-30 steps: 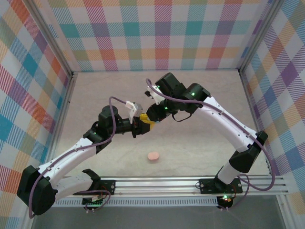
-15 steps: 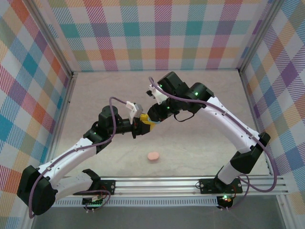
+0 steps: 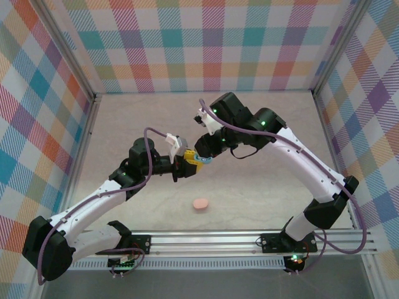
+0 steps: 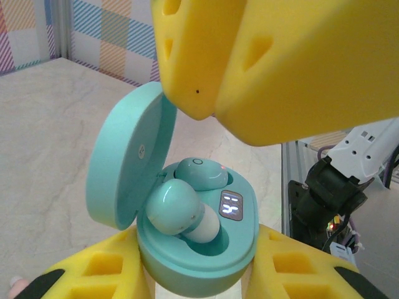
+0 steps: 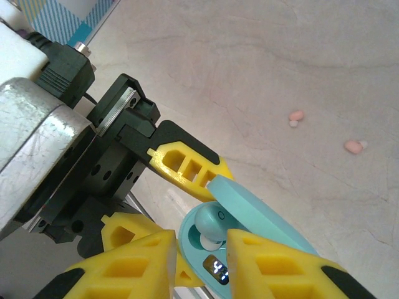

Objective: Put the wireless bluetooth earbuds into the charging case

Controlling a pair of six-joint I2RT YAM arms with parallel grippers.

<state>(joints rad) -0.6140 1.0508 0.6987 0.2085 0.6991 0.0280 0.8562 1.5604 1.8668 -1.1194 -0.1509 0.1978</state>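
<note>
- The left wrist view looks right into the open light blue charging case (image 4: 187,277). One blue earbud (image 4: 199,173) sits down in its hole at the far side. A second blue earbud (image 4: 177,212) lies tilted over the near hole, with its white tip showing.
- The right wrist view shows a pink earbud (image 5: 296,116) and another pink earbud (image 5: 354,146) on the desk (image 5: 249,75), apart from each other and well away from the charging case.
- The top view shows a pink case (image 3: 200,204) on the desk, nearer the arm bases.
- A tiny lit screen (image 4: 231,205) inside the charging case shows white numbers, too blurry to read.
- The left arm reaches to the middle. The left gripper (image 3: 187,163) has its yellow fingers (image 4: 93,274) clenched on the sides of the charging case, up in the air.
- The right arm bends over from the right. The right gripper (image 3: 203,154) points down just above the charging case. Its fingers (image 4: 280,75) are partly open.
</note>
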